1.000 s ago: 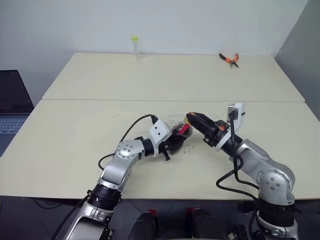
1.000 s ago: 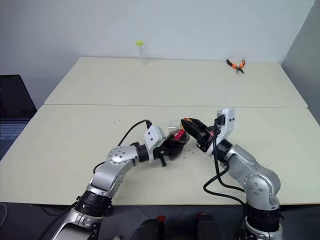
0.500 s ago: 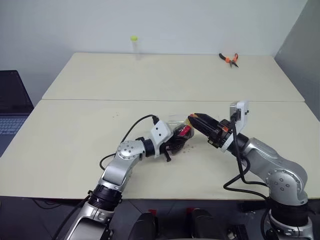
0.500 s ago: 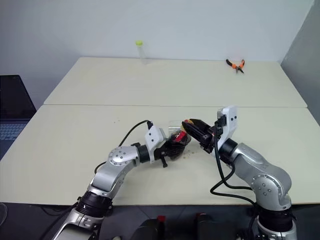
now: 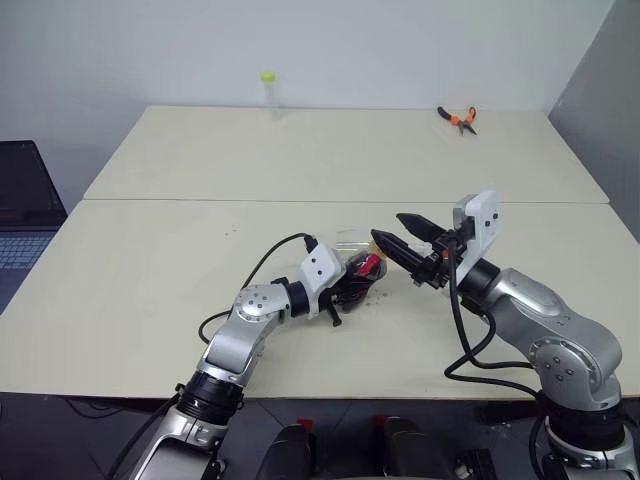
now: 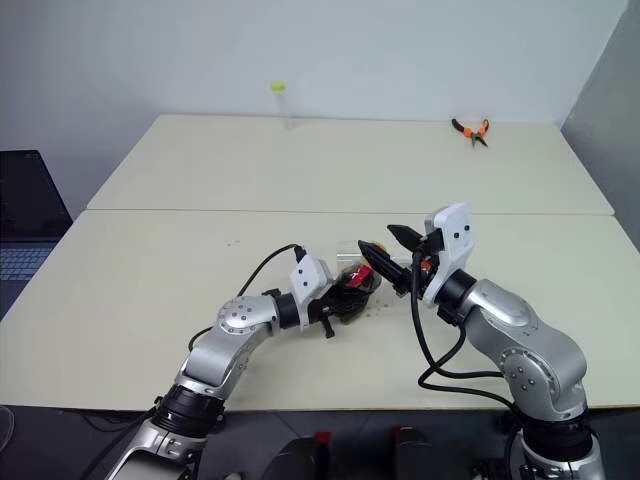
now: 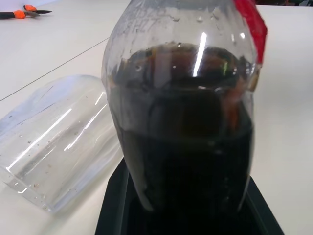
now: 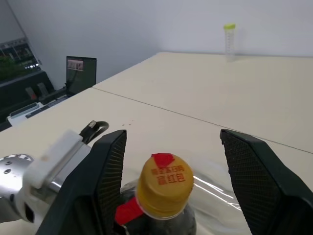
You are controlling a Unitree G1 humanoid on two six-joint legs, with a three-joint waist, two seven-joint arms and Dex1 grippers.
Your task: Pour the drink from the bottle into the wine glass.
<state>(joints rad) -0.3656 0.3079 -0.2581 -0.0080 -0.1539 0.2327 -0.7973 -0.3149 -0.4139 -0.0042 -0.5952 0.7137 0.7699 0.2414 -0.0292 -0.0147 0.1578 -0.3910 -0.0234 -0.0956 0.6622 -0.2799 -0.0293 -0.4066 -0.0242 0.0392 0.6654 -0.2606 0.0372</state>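
My left gripper (image 5: 352, 282) is shut on the bottle (image 5: 362, 270) at the middle of the near table. The bottle is squat clear plastic with a red mark on the neck, and the dark brown drink (image 7: 190, 147) fills most of its body. Its orange-yellow cap (image 8: 165, 185) is on and sits between the spread fingers (image 8: 105, 181) of my open right gripper (image 5: 386, 225), without touching them. The wine glass (image 7: 58, 147) lies on its side on the table just beside the bottle; its stem and foot are hidden.
A thin clear tube with a yellow-green top (image 5: 268, 90) stands at the far table's back edge. Orange-handled pliers (image 5: 458, 118) lie at the back right. A laptop (image 5: 20, 215) sits beyond the table's left side. A few small drops (image 5: 375, 295) mark the table by the bottle.
My right gripper's fingers, closed at the bottle's cap before, have spread apart, and the wrist has rolled. The left gripper and the bottle have kept still.
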